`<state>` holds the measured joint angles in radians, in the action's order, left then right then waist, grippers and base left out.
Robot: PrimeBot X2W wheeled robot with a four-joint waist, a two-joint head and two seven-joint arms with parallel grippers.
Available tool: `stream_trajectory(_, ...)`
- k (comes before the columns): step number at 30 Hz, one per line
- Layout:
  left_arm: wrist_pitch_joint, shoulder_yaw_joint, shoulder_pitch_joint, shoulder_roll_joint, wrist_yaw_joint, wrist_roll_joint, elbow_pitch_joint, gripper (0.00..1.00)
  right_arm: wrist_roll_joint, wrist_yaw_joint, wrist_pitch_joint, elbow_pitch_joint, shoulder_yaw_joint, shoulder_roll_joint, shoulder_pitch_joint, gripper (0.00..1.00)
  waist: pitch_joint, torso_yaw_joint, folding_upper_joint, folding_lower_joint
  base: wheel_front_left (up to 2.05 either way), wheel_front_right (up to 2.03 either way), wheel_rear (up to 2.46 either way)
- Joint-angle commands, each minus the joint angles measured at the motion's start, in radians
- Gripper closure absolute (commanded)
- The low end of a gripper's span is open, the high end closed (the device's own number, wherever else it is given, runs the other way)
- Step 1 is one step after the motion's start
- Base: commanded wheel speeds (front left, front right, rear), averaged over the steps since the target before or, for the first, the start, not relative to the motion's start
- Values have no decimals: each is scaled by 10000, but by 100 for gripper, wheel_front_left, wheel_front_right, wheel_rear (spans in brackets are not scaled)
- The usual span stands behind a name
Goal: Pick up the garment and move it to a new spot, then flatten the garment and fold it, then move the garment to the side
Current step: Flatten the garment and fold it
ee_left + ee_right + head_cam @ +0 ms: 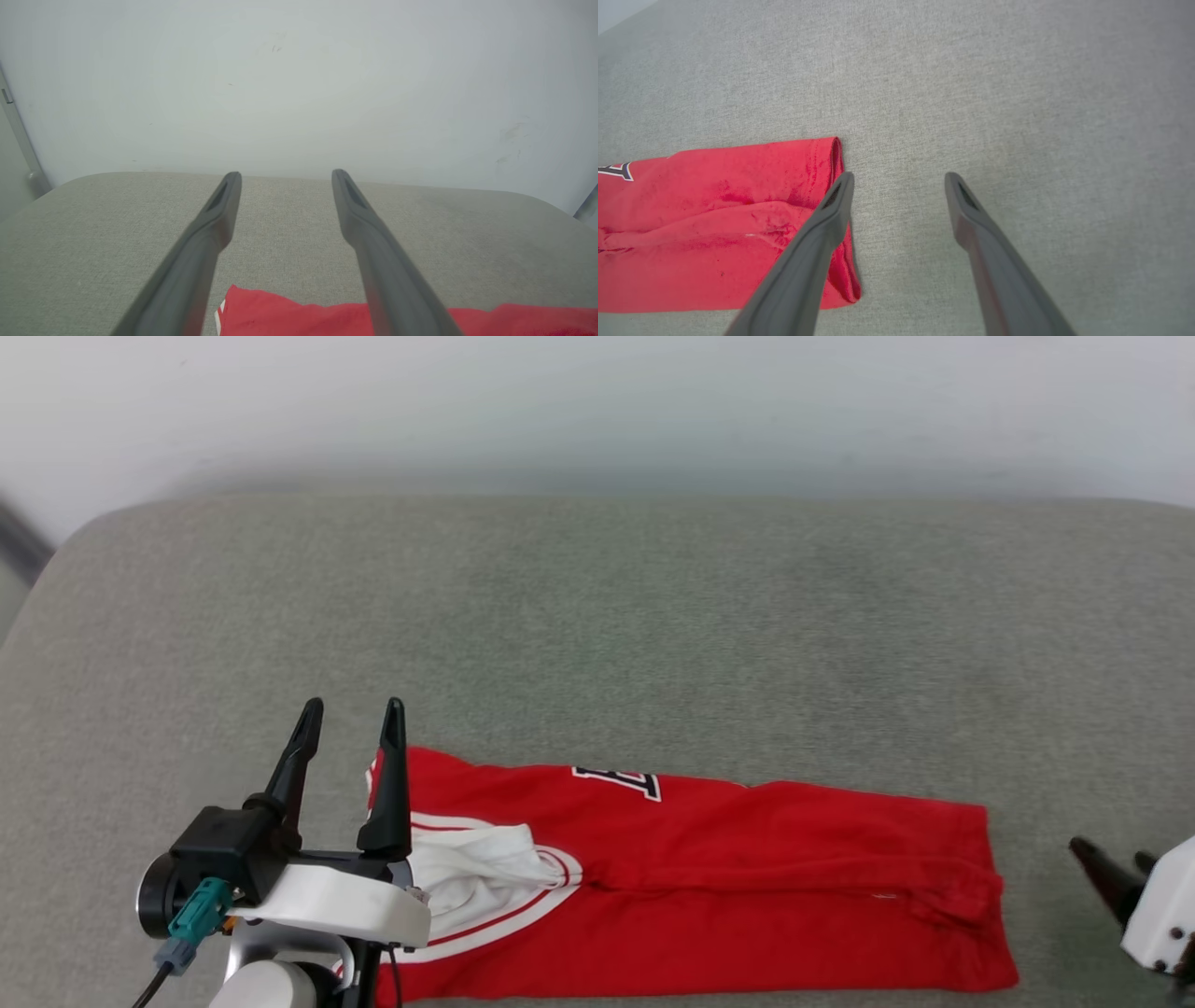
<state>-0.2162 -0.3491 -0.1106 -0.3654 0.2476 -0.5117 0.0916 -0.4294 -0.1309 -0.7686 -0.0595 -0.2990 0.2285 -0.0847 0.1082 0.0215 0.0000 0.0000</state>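
Observation:
The garment [747, 877] lies folded lengthwise into a long red band on the grey cushion, with a white sleeve [476, 873] and striped trim on its left part and black-white lettering [621, 782] at its far edge. My left gripper [353, 714] hovers open over the garment's left end, nothing between its fingers; its wrist view shows the red edge [289, 315] just below the fingers. My right gripper [1106, 863] sits off the garment's right end, open and empty; in its wrist view the garment's hem [738, 224] lies beside the left finger [831, 210].
The grey fabric cushion [653, 616] stretches wide behind and around the garment. A pale wall [597, 401] rises right behind its far edge. A metal rail [18, 135] stands at the left in the left wrist view.

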Motion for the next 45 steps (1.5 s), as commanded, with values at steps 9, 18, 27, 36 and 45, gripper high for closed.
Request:
stream_trajectory(9, -23, -262, -318, 47, 3, 265, 425, 0, -55, 4, -914, -1217, 587, -949, -324, 0, 649, 868, 0, 0, 0, 0, 0)
stream_trajectory(18, -25, -414, -268, 4, -21, 296, 368, 0, -300, 2, -1446, -1819, 1146, -1301, -341, 100, 651, 831, 0, 0, 0, 0, 0)
stream_trajectory(27, 92, -445, 64, -93, 139, 235, 258, 0, -243, 4, -1173, -1220, 1397, -633, -747, 100, 3, 374, 0, 0, 0, 0, 0)
stream_trajectory(36, 248, -438, 425, -213, 347, 222, 406, 0, 307, 5, -1530, -868, -416, -366, -507, 100, -382, -84, 0, 0, 0, 0, 0)
stream_trajectory(45, 309, -437, 644, -257, 444, 146, 462, 0, -562, 2, -2428, -544, -2371, -1173, -753, 100, -587, -374, 0, 0, 0, 0, 0)
